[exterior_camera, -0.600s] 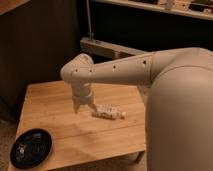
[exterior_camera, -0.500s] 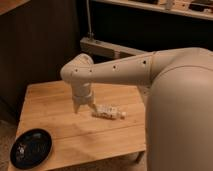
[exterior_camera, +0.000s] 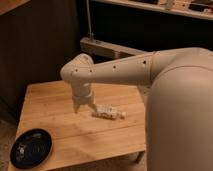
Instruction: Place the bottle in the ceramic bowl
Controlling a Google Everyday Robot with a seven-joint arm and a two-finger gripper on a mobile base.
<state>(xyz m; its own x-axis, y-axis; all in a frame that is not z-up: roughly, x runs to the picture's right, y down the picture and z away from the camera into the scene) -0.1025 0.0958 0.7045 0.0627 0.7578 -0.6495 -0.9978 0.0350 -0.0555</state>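
Observation:
The bottle (exterior_camera: 108,112) is small, whitish and translucent, lying on its side on the wooden table (exterior_camera: 60,97), right of centre. The ceramic bowl (exterior_camera: 31,147) is shallow, black and glossy, at the table's front left corner. My gripper (exterior_camera: 85,107) points down at the table just left of the bottle, at its near end, its fingers (exterior_camera: 77,106) apart with nothing between them. My white arm (exterior_camera: 130,72) reaches in from the right and hides the table's right side.
A dark wall stands behind the table. A metal-framed shelf unit (exterior_camera: 107,47) is at the back right. The floor (exterior_camera: 6,135) shows left of the table's edge.

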